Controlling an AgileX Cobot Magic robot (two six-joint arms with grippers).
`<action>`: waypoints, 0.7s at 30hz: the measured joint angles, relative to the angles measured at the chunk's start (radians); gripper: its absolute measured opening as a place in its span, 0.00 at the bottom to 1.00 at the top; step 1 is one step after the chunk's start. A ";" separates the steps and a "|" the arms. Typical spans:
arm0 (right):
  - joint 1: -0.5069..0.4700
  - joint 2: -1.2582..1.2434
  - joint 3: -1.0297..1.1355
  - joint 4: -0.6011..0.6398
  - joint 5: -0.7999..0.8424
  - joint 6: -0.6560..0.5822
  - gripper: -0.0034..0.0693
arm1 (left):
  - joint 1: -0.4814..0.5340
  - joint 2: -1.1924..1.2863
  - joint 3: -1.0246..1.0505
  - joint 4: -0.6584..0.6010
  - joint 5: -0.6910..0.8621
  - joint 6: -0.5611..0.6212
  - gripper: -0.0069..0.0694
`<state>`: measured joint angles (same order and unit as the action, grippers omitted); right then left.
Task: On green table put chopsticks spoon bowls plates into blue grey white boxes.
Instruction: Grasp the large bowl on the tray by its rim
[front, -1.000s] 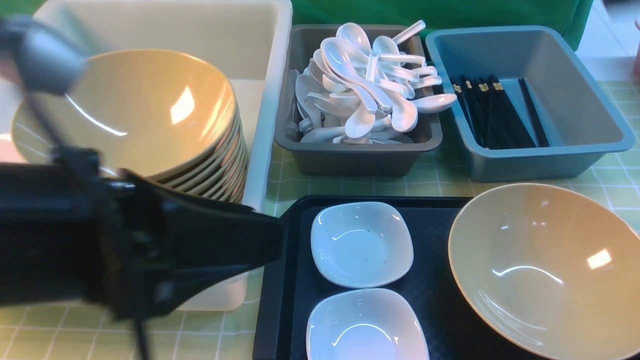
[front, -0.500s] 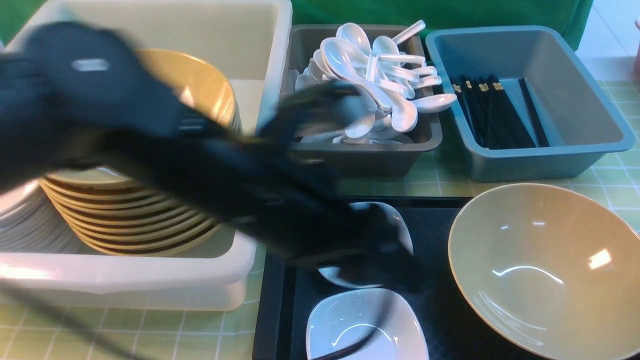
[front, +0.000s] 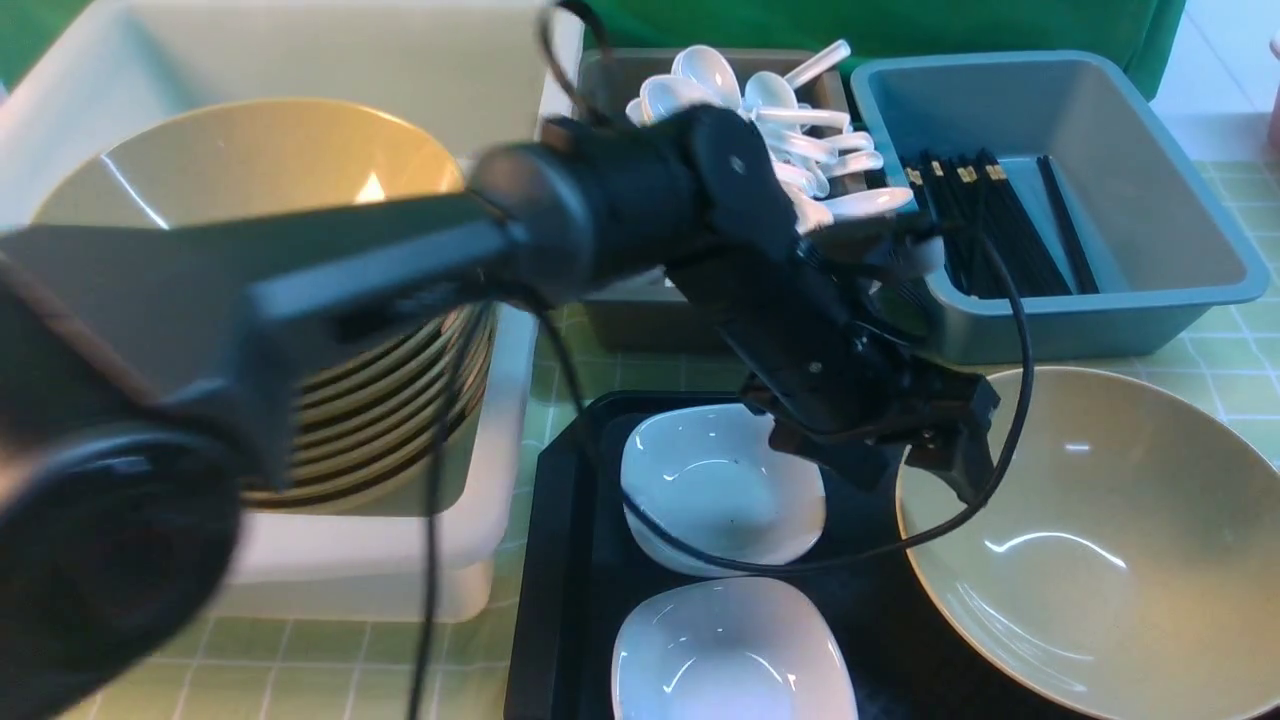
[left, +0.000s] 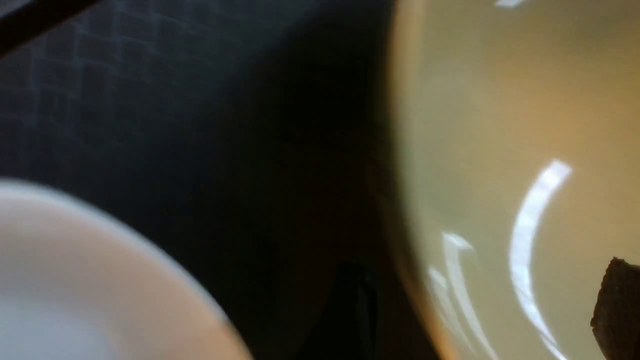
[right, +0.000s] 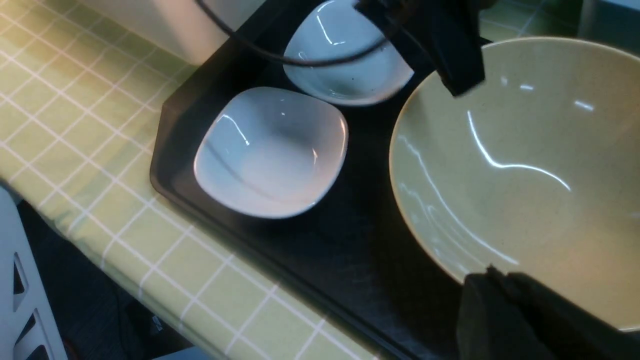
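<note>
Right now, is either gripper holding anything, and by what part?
Nothing held: left gripper open, jaws astride the rim of the tan bowl; right gripper shut, empty.

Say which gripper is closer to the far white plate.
Left: the left gripper hovers beside the plate, at the far rim of the bowl; the right gripper is by its near rim.

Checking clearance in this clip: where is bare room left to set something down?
Blue-teal plastic bin: bare floor right of the black chopsticks. Pale green gridded table: strip before the milky white bin. Crowded: black tray, spoon-heaped grey bin.
</note>
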<state>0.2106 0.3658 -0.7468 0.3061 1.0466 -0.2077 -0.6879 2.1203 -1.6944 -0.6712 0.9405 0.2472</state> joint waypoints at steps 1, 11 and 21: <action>0.000 0.000 0.000 0.000 0.000 0.000 0.10 | 0.000 0.040 -0.035 0.000 0.004 -0.002 0.82; 0.000 0.001 0.000 0.000 0.000 0.000 0.11 | 0.001 0.107 -0.094 -0.011 0.075 0.001 0.24; 0.000 0.048 -0.013 0.013 -0.008 -0.088 0.13 | 0.069 -0.007 -0.093 0.037 0.194 -0.022 0.11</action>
<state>0.2106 0.4138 -0.7597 0.3196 1.0384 -0.2955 -0.6193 2.1132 -1.7875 -0.6343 1.1341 0.2252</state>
